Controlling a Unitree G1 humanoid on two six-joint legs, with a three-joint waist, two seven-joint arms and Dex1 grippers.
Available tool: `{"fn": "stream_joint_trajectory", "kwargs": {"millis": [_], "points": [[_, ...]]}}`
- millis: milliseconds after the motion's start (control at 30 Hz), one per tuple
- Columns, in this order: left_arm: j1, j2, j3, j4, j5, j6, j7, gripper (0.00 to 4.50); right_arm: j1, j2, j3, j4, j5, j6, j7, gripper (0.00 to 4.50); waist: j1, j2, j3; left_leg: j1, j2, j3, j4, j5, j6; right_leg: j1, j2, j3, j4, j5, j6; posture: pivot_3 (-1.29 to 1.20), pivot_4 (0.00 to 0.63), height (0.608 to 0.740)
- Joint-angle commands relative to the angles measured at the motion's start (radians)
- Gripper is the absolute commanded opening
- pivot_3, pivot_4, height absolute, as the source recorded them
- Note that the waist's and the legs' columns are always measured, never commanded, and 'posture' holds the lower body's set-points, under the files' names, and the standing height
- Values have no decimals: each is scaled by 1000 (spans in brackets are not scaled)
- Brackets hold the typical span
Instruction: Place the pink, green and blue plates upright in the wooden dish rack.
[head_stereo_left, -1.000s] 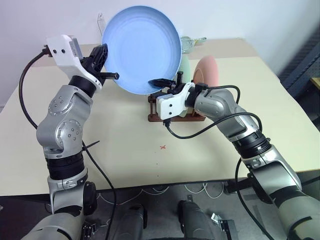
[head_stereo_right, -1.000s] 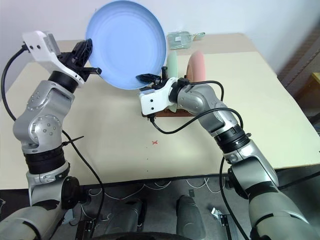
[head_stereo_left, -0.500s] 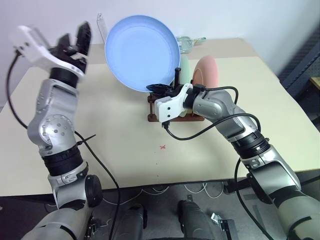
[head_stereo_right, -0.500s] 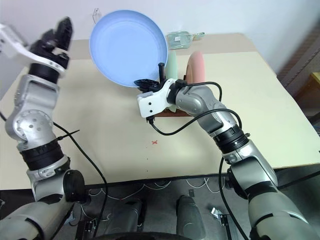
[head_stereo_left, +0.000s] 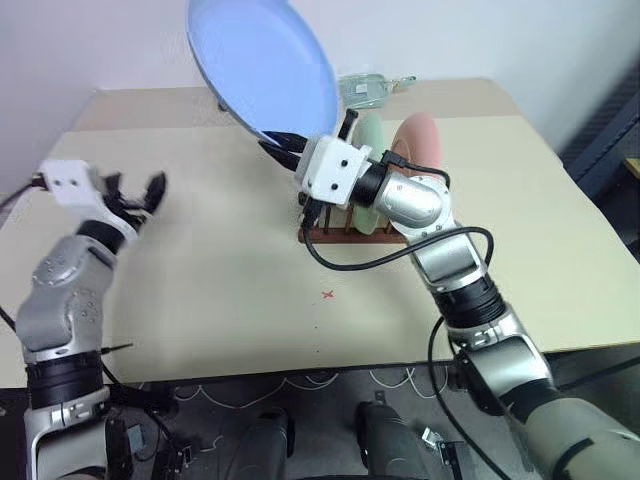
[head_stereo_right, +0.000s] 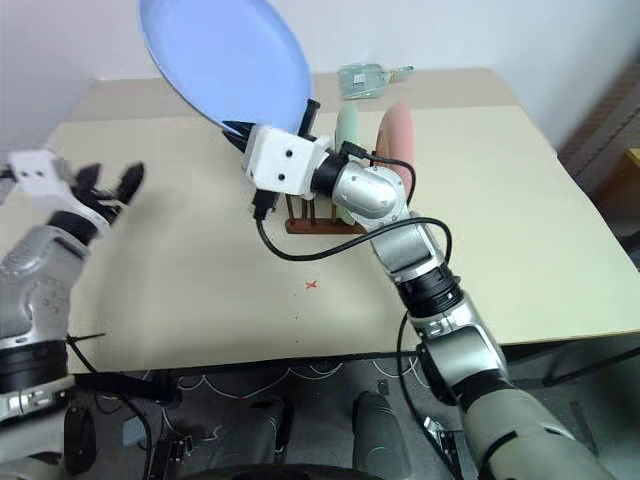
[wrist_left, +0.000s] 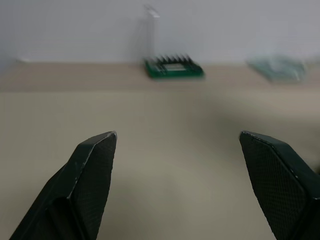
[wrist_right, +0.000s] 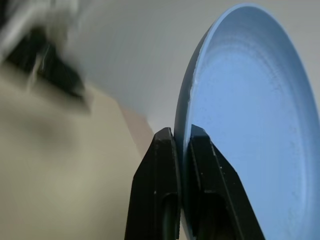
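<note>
My right gripper (head_stereo_left: 283, 142) is shut on the lower rim of the light blue plate (head_stereo_left: 262, 65) and holds it alone, tilted, high above the table's back. In the right wrist view both fingers (wrist_right: 165, 190) pinch that rim of the blue plate (wrist_right: 250, 125). Below and to the right stands the wooden dish rack (head_stereo_left: 325, 236). The green plate (head_stereo_left: 368, 128) and the pink plate (head_stereo_left: 418, 140) stand upright in it. My left gripper (head_stereo_left: 137, 186) hangs open and empty over the table's left side, far from the plates, with wide-spread fingers (wrist_left: 92, 170).
A green bit holder with a clear lid (wrist_left: 173, 67) sits at the table's far edge. A clear glass item (head_stereo_left: 365, 88) lies behind the rack. A small red cross (head_stereo_left: 327, 294) marks the table (head_stereo_left: 220, 280) in front of the rack.
My left gripper let go of the blue plate, opened, and swung down and out to the left. My right gripper rolled and rose, carrying the plate higher and more edge-on.
</note>
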Motion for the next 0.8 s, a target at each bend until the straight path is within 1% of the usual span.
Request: {"fn": "stream_joint_trajectory", "kwargs": {"millis": [33,167,300,400,533,800], "points": [[29,19,-61,-79,29,-30,-88,4005,7,50,-94,-95,154,204,-27,0,1,0,0,0,0,0,0,0,0,0,0,0,0,0,0,0,150,740],[54,1,-71,-70,31,-42,-125,4005,47,115,-152,-178,314,441,-69,0,-3,1,0,0,0,-1,-1,0,0,-1,0,0,1,0,0,0,150,740],[56,-13,-62,-72,16,-40,-155,4005,74,175,-190,-230,418,580,-132,0,-4,2,1,0,1,-1,-2,0,0,-3,0,0,2,0,0,0,150,740],[73,-5,-80,-78,31,-35,-185,4005,84,241,-250,-246,515,669,-206,0,-4,2,1,0,1,0,-2,0,0,-3,0,0,2,0,0,0,150,740],[82,-12,-81,-93,34,-37,-203,4005,73,260,-286,-246,567,703,-257,0,0,2,1,0,0,0,-2,0,0,-3,0,0,2,0,0,0,150,740],[93,-24,-88,-126,37,-21,-196,4005,68,259,-311,-223,574,687,-346,0,-3,2,1,0,0,0,-2,0,0,-3,0,0,2,0,0,0,150,740]]}}
